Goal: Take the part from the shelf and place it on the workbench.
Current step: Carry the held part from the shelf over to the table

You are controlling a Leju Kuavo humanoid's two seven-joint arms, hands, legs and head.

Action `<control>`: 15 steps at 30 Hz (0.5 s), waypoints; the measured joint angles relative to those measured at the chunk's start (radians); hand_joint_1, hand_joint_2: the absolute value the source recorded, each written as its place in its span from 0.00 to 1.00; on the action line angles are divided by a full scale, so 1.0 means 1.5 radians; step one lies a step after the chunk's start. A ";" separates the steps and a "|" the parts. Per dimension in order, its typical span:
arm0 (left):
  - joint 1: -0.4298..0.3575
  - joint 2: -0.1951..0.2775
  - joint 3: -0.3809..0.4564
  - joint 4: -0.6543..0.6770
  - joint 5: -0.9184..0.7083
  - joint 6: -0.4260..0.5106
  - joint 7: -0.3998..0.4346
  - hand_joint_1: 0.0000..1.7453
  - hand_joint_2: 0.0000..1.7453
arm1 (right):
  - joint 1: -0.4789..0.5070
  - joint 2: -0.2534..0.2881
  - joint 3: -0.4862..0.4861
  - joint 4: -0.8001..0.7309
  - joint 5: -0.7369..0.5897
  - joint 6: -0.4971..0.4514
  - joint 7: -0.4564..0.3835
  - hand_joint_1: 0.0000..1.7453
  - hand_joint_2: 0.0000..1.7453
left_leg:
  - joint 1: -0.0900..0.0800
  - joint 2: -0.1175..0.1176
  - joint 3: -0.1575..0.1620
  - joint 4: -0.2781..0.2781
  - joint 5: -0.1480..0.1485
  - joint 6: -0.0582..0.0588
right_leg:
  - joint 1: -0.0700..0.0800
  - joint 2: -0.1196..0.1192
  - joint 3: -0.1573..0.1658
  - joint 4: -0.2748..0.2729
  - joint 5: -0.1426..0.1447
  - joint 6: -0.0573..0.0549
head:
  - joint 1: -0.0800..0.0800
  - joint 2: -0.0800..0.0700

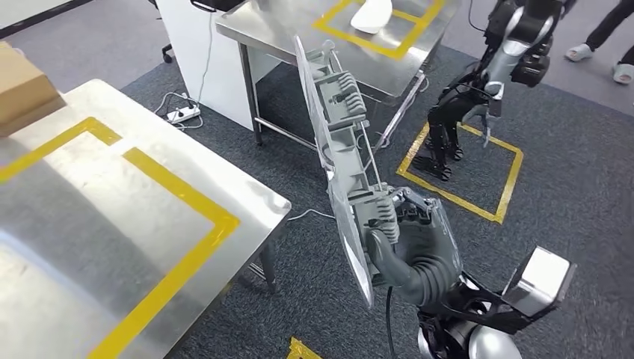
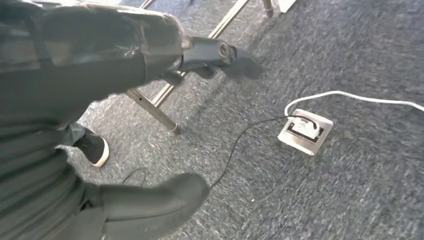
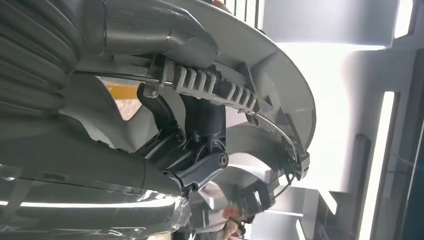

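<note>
right hand [image 1: 407,243] raised, gripping the long curved grey plastic part [image 1: 340,142] upright by its lower end, beside the steel workbench with yellow tape [image 1: 112,224], left hand [image 2: 165,50] blurry over carpet, holding nothing, fingers kinda apart

Dark grey carpet [image 1: 568,224] covers the floor, marked with yellow tape squares [image 1: 463,176]. A steel worktop [image 1: 112,224] edged in yellow tape stands near; another steel table [image 1: 299,30] stands beyond. A floor socket [image 2: 305,131] sits in the carpet.
</note>
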 joint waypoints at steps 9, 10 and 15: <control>-0.008 0.001 -0.001 0.000 0.000 -0.004 0.001 0.00 1.00 | 0.008 0.001 -0.004 0.003 -0.013 0.013 -0.011 1.00 1.00 | -0.015 -0.095 -0.015 -0.003 0.019 0.032 | -0.002 0.071 -0.073 0.179 -0.087 -0.012 | 0.028 0.000; -0.008 0.001 -0.001 0.000 0.000 -0.004 0.001 0.00 1.00 | 0.008 0.001 -0.004 0.004 -0.014 0.015 -0.011 1.00 1.00 | -0.017 -0.107 -0.016 -0.003 0.022 0.033 | 0.002 0.078 -0.059 0.143 -0.062 -0.021 | 0.029 0.000; -0.006 -0.001 -0.003 0.001 0.000 -0.006 0.005 0.00 1.00 | 0.005 0.002 -0.004 0.009 -0.025 0.027 -0.026 1.00 1.00 | -0.012 -0.152 -0.024 -0.012 0.042 0.020 | 0.018 0.120 -0.002 0.004 -0.006 -0.053 | 0.029 0.000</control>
